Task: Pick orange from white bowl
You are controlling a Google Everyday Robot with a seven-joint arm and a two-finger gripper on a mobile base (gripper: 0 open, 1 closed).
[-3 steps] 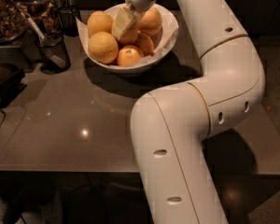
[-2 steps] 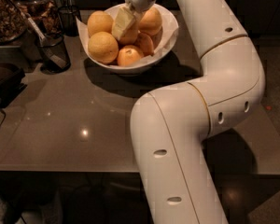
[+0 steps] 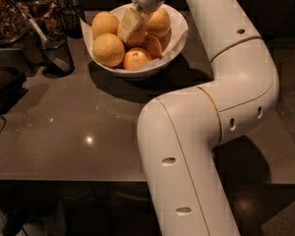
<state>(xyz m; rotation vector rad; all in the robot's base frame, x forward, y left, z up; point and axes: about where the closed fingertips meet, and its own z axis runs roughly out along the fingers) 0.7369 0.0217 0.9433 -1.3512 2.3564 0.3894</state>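
The white bowl [image 3: 179, 33] stands at the back of the grey-brown table and holds several fruits. Large pale oranges lie at its left: one at the back [image 3: 104, 23], one in front [image 3: 108, 49]. Another large one [image 3: 160, 21] lies at the back right. Two smaller, redder fruits [image 3: 136, 59] [image 3: 153, 46] lie at the front. My gripper [image 3: 130, 26] reaches down from the top into the middle of the bowl, between the left oranges and the right one. It hides part of a fruit [image 3: 137, 38] beneath it.
A black mesh cup [image 3: 56, 53] with a utensil stands left of the bowl, and another [image 3: 71, 16] stands behind it. A container of brown snacks [image 3: 7, 14] is at the far left. A dark object [image 3: 2, 85] lies at the left edge. My white arm [image 3: 226, 97] covers the right side.
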